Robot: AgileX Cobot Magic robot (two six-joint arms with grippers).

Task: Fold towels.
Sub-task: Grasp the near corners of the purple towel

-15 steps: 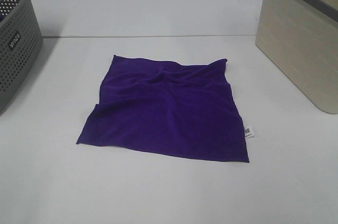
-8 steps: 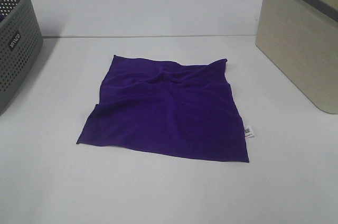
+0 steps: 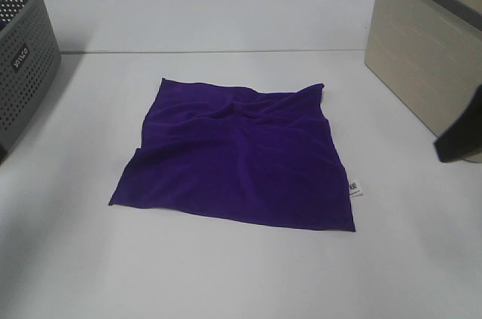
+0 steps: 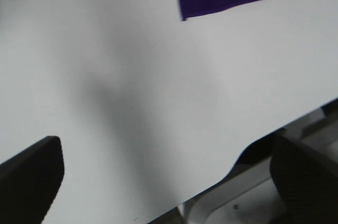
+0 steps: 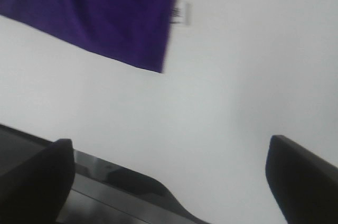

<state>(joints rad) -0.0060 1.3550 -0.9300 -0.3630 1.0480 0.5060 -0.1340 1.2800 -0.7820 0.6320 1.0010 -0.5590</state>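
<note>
- Purple towel (image 3: 237,157) lies flat, its near edge ahead of both end effectors, with bare desk (image 3: 226,266) between.
- left end effector (image 4: 166,182) and right end effector (image 5: 169,182) are both spread wide, holding nothing.

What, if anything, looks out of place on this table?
Only a small thing: the purple towel is spread out but not flat, with creases bunched near its far edge. Its white tag pokes out on the right. Nothing looks spilled or damaged.

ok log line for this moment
phase: pre-grasp | towel: spread, unfolded, on table | left gripper: jaws open, empty | right gripper: jaws open, empty
</note>
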